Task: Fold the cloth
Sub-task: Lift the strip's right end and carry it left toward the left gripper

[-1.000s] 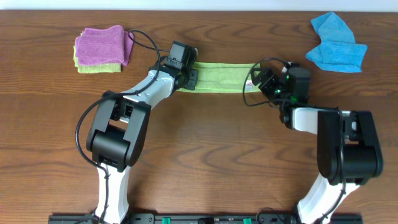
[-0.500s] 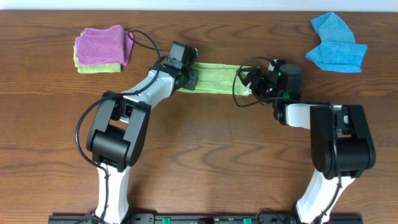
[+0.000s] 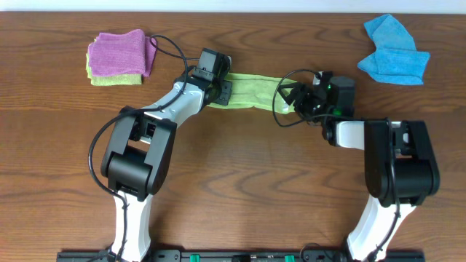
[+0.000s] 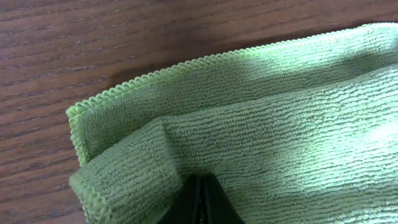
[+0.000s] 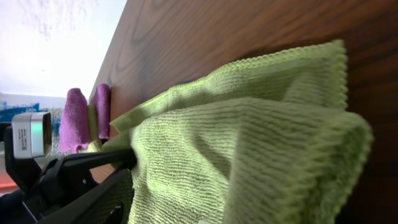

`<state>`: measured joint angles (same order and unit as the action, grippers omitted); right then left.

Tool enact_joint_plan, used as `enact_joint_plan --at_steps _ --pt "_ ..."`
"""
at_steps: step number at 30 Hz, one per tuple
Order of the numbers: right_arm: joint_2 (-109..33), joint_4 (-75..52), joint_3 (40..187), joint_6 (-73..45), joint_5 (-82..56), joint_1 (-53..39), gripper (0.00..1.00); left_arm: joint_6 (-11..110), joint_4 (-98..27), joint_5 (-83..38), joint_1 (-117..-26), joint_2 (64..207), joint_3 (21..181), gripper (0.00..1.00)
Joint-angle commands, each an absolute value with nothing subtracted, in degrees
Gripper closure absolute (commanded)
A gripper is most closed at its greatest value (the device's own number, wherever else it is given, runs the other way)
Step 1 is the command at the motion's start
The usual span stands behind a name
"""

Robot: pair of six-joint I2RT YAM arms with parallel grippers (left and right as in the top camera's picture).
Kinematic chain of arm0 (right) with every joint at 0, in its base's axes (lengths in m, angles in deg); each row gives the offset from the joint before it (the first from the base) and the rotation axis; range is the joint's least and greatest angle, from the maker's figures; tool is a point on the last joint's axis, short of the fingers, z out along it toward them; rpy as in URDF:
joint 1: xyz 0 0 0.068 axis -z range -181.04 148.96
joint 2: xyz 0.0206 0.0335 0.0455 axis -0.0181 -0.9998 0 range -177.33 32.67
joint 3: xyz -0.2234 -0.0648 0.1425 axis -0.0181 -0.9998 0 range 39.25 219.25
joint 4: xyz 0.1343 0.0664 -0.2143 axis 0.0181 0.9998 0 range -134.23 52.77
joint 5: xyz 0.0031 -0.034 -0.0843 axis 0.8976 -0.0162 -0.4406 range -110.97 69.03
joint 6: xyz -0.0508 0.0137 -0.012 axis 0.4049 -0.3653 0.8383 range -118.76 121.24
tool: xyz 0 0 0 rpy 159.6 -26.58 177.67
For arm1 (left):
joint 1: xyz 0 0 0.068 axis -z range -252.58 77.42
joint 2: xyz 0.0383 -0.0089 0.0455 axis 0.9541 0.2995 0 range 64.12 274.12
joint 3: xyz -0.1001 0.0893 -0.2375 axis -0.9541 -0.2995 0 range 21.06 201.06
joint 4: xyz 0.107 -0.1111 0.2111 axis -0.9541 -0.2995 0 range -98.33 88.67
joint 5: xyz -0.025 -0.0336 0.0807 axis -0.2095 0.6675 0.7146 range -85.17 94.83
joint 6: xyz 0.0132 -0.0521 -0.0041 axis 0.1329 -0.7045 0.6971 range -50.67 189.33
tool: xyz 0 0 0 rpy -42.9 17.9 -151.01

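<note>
The lime-green cloth (image 3: 251, 89) lies as a narrow folded strip across the table between my two grippers. My left gripper (image 3: 222, 89) is shut on its left end. In the left wrist view the closed fingertips (image 4: 202, 183) pinch an upper layer of the cloth (image 4: 280, 124), which is folded over a lower one. My right gripper (image 3: 289, 98) is at the cloth's right end. In the right wrist view the bunched cloth (image 5: 249, 130) fills the space by one black finger (image 5: 93, 199). The other finger is hidden behind the cloth.
A purple cloth (image 3: 119, 52) lies folded on another green one (image 3: 113, 78) at the back left, and it also shows far off in the right wrist view (image 5: 78, 118). A bright blue cloth (image 3: 393, 52) lies crumpled at the back right. Bare wooden table (image 3: 240, 182) spreads in front of the arms.
My right gripper has moved left with the cloth's right end, so the green strip is shorter and bunched there. The left gripper has stayed put, shut on the left end.
</note>
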<state>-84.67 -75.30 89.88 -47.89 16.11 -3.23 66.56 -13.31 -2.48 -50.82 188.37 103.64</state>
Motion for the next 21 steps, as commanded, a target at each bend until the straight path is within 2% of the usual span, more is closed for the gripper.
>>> enact_joint_plan --at_steps 1,8,10,15,21 --pt "-86.2 -74.5 90.9 -45.6 17.5 -1.4 0.36 66.6 -14.4 -2.7 -51.2 189.5 103.6 0.94" --pt "-86.2 -74.4 92.1 -44.9 19.7 -0.1 0.37 66.6 -14.3 -2.7 -51.2 189.5 103.6 0.94" --pt "-86.2 -74.4 92.4 -44.9 19.9 -0.1 0.4 66.6 -14.3 -2.7 -51.2 189.5 103.6 0.94" --pt "-86.2 -74.3 93.5 -44.3 21.9 -0.1 0.59 66.6 -14.3 -2.7 -51.2 189.5 103.6 0.94" --pt "-86.1 -72.7 94.8 -43.6 23.3 -0.1 0.95 66.6 -14.3 -2.7 -51.2 189.5 103.6 0.94"
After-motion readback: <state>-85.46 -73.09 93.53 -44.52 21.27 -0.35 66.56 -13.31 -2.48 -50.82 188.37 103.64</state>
